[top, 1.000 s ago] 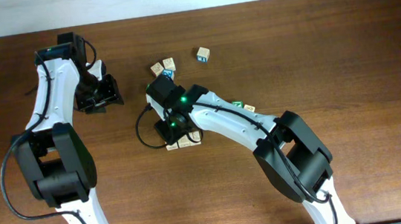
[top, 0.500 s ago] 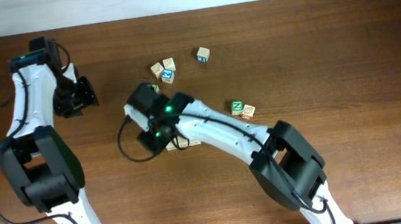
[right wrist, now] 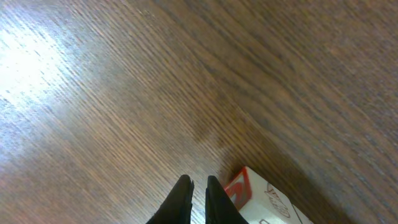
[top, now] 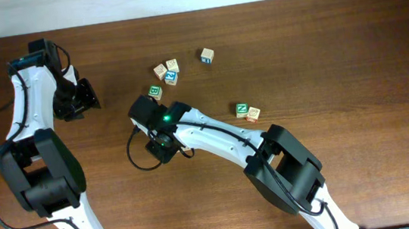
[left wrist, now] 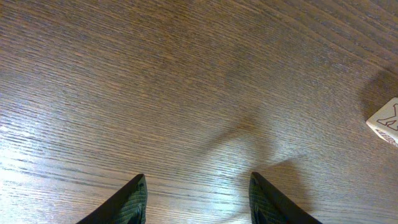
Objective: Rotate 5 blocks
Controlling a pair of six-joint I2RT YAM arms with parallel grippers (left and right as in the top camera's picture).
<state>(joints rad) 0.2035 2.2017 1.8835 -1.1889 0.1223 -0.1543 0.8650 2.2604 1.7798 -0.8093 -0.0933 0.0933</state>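
The table is fine-grained brown wood with a soft sheen, the blocks pale matt wood with painted faces, the left gripper's fingers dark matt plastic, and the arm shells glossy white.

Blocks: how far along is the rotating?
Done: nothing shows what is already turned. In hand: nothing; the right tool is shut and empty beside a red-marked block, the left tool open over bare table. Left, probably: the green N block and the block beside it, away from both tools.
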